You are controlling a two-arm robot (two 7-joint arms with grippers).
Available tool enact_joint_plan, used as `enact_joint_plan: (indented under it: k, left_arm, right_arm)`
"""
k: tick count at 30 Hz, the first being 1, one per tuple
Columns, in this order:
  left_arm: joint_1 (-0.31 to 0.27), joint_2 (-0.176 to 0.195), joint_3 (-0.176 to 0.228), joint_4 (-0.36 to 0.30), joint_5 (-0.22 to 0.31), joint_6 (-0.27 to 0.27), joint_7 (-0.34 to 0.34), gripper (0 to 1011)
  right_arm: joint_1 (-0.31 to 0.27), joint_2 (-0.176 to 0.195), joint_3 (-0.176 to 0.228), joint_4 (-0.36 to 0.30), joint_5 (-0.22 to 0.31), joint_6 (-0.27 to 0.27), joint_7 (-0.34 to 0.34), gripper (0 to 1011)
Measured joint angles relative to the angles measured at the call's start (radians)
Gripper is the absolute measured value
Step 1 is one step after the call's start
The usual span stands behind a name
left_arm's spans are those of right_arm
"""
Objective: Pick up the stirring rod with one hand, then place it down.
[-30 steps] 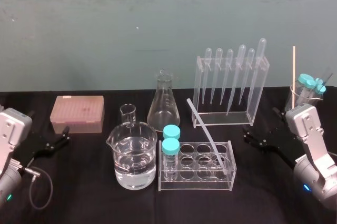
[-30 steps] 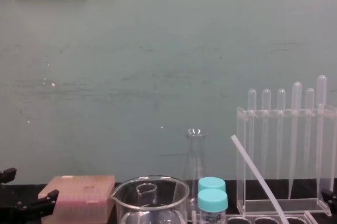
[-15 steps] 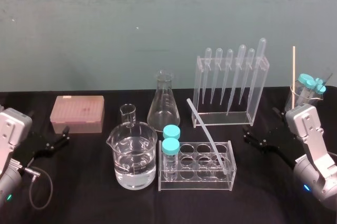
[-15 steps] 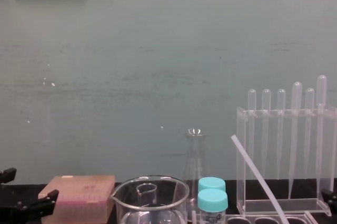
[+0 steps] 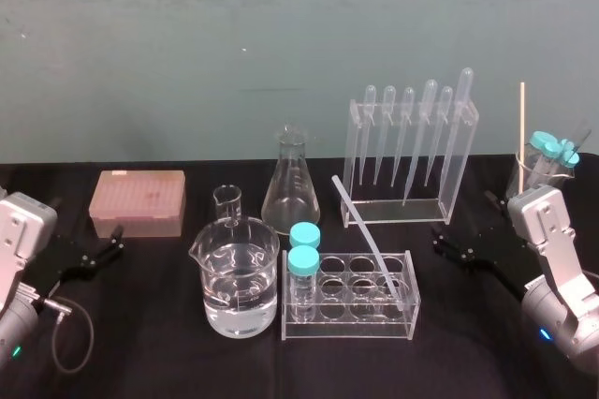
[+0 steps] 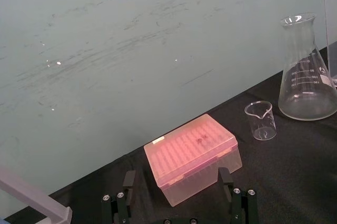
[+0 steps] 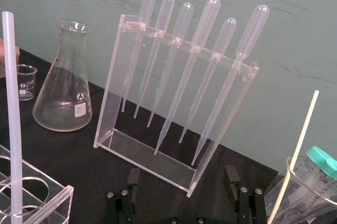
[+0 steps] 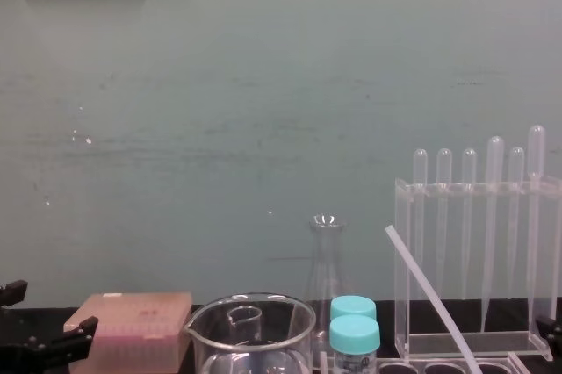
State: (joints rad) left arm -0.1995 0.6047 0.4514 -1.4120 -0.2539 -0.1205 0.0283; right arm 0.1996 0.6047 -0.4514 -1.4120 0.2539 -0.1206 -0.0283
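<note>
The black-covered table (image 5: 150, 347) carries both hands low at its edges. The left hand (image 6: 176, 179) sits at the left side and the right hand (image 7: 182, 174) at the right side. Each has its two jaws spread wide and holds nothing.

Ahead of the right hand stands a clear stand of six pipettes (image 5: 398, 207). A big beaker (image 5: 239, 277) part full of clear liquid is to the right of the left hand. A clear tube rack (image 5: 351, 315) stands just beside it, between the hands and nearer the right one. A cone-shaped flask (image 5: 288, 188) stands beyond these. A pink box (image 5: 138, 202) lies straight ahead of the left hand.

The stirring rod (image 5: 370, 242) stands slanted in the tube rack, well apart from either hand. Its lower end sits in a hole on the rack's right-hand side, and its top tilts away from the right hand.

Two blue-capped vials (image 5: 302, 268) stand in the rack's left end, and a little beaker (image 5: 227, 202) sits behind the big one.
</note>
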Motion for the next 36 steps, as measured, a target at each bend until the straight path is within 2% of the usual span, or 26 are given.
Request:
enact_joint_plan:
  k: [36]
  left_arm:
    - [0.000, 0.000, 0.000, 0.000, 0.000, 0.000, 0.000, 1000]
  right_arm:
    - [0.000, 0.000, 0.000, 0.000, 0.000, 0.000, 0.000, 1003]
